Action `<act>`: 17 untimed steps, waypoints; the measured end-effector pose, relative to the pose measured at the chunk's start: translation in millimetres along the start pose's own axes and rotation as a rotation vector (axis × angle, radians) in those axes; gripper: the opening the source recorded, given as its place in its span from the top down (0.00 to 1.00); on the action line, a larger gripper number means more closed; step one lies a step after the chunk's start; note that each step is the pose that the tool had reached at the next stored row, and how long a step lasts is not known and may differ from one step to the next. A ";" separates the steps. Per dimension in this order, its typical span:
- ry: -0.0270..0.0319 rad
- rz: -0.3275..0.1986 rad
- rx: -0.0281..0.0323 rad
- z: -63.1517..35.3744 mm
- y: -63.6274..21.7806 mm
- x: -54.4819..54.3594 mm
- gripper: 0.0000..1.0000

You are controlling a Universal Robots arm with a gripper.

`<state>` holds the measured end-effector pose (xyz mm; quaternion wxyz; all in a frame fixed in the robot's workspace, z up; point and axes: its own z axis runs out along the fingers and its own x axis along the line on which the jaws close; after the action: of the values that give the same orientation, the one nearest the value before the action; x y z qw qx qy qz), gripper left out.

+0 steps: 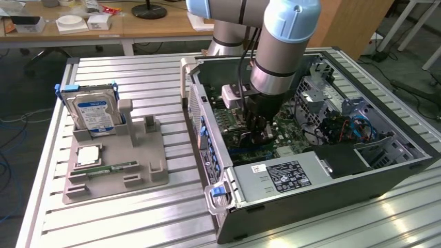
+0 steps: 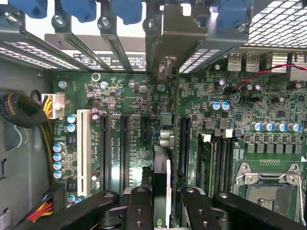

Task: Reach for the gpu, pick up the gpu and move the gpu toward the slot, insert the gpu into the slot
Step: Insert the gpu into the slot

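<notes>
On the exterior view's left, a grey holder tray (image 1: 113, 170) on the slatted table (image 1: 103, 217) carries an upright hard drive (image 1: 94, 114) and a short memory stick (image 1: 110, 168). To its right stands the open computer case (image 1: 324, 175), with the arm reaching down inside.

In the wrist view, the gripper (image 2: 162, 211) has its jaws pinching the gpu (image 2: 161, 177) edge-on, the bracket end towards the case's rear wall. The card hangs over the green motherboard (image 2: 201, 96), between two long black slots; the slot (image 2: 183, 143) lies just beside it. Memory modules (image 2: 206, 158) and the CPU socket (image 2: 268, 187) stand further along.
</notes>
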<state>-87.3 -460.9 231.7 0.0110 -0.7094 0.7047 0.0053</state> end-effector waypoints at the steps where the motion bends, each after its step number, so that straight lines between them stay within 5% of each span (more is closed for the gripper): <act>1: -0.0001 0.000 0.0001 0.1 0.0 0.0 0.73; 17: 0.0000 0.000 0.0000 2.6 0.0 0.0 0.73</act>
<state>-87.3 -460.8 229.1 0.0110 -0.7094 0.7047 0.0053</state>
